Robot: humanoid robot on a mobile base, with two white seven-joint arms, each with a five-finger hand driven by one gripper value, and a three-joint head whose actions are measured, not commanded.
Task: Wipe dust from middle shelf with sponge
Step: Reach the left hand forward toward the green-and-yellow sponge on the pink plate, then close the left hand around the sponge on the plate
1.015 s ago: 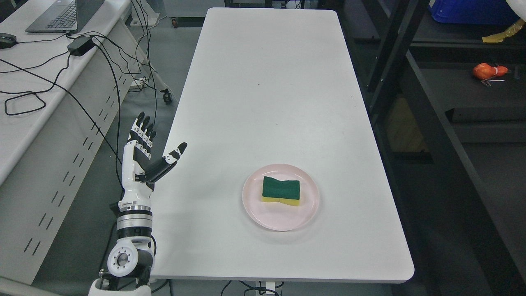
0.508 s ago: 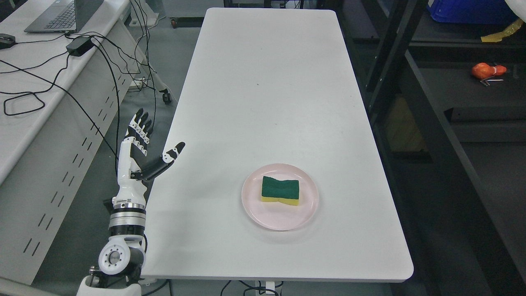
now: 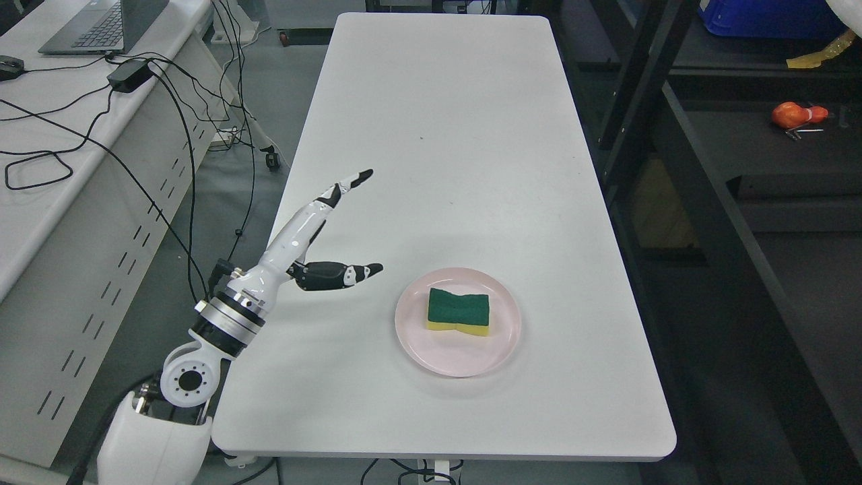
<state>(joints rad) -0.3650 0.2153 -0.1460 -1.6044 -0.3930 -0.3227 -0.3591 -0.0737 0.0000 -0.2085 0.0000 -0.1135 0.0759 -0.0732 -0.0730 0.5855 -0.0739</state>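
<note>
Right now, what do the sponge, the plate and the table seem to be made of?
Sponge: likely yellow foam under a dark green scouring layer; the top looks matte and fibrous. Plate: pale pink, smooth, uniform colour with a soft sheen, probably plastic, though glazed ceramic is possible. Table: white, flat, matte top with rounded corners, looks like laminate or painted board; cannot tell which.

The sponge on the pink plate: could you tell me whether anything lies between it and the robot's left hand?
Nothing visible does. Only bare white table lies between the open left hand and the sponge, which lies alone on the pink plate.
</note>
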